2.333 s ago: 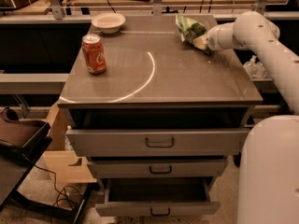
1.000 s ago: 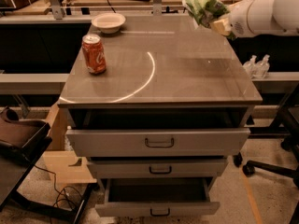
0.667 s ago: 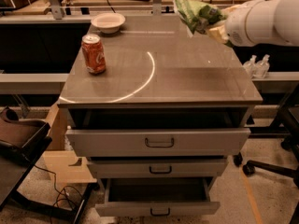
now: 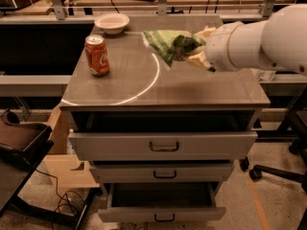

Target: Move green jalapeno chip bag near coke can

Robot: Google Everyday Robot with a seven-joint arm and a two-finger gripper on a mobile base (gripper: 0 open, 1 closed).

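Note:
The green jalapeno chip bag (image 4: 169, 44) hangs in the air above the middle right of the cabinet top, held at its right end by my gripper (image 4: 195, 51), which is shut on it. My white arm (image 4: 254, 40) reaches in from the right. The red coke can (image 4: 97, 55) stands upright on the left part of the top, well to the left of the bag.
A shallow white bowl (image 4: 112, 23) sits at the back left of the cabinet top (image 4: 201, 87). A white curved line crosses the top. Below are drawers, the lowest one (image 4: 163, 213) pulled open. A dark chair (image 4: 21, 140) stands at lower left.
The gripper lifted the bag off the back right of the top and has carried it left and forward, toward the middle. The can and bowl have not moved.

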